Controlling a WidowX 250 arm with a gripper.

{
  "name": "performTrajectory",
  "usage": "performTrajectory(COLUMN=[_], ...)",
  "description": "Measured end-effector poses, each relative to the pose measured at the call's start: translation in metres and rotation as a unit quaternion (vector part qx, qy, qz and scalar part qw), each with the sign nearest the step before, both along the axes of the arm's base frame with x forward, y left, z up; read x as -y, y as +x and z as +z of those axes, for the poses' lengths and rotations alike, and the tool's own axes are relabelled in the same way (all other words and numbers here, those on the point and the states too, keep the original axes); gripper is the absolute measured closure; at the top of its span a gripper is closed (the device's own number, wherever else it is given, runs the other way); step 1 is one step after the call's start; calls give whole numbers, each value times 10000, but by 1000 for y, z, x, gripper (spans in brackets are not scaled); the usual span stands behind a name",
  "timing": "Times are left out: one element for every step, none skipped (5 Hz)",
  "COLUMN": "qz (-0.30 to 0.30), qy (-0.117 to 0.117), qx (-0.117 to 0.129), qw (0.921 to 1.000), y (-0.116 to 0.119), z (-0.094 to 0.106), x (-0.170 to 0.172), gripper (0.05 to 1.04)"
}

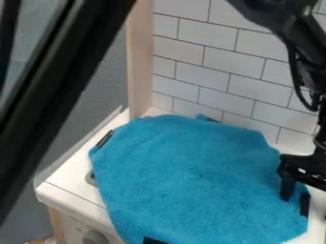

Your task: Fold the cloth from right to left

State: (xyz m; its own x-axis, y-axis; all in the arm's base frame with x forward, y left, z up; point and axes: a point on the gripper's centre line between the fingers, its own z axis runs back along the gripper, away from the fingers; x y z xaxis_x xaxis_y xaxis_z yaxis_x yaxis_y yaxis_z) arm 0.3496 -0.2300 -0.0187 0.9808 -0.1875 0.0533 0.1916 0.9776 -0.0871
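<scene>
Your claw (pixel 291 190) is at the right, low over the right edge of the blue cloth (pixel 185 176), with the black arm (pixel 274 14) above it on the far right side. You cannot tell from here whether the claw is apart or together, nor whether it touches the cloth. Outward from the claw, nearly all of the cloth lies to its left, spread wide and mostly flat over the white counter (pixel 76 176). One part reaches toward the near right, and the rest runs across to the far left, its longer line seeming to slant between those two. On the far side, the cloth lies before a tiled wall (pixel 223 62); toward the near left, a knob (pixel 96 237) is on the counter's front.

For a fold from right to left, you seem to be on the proper side: the right edge is the part to take, and the carry should go left, over the body of the cloth. The step in hand looks like getting a grip on that edge; too shallow a pinch could let the soft fabric slip or only bunch up
</scene>
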Motion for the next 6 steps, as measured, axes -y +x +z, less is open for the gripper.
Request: performTrajectory(qz=[-132, -142, -188, -179, -137, -123], qy=[-101, -85, -26, -41, -77, -38], qx=[17, 77, 97, 114, 117, 68], qw=[9999, 9998, 9998, 9998, 9998, 9999], y=[3, 4, -1, -3, -6, -12], z=[-4, -4, -5, -6, -5, -7], x=[5, 6, 11, 10, 9, 4], gripper=[127, 365, 600, 773, 874, 995])
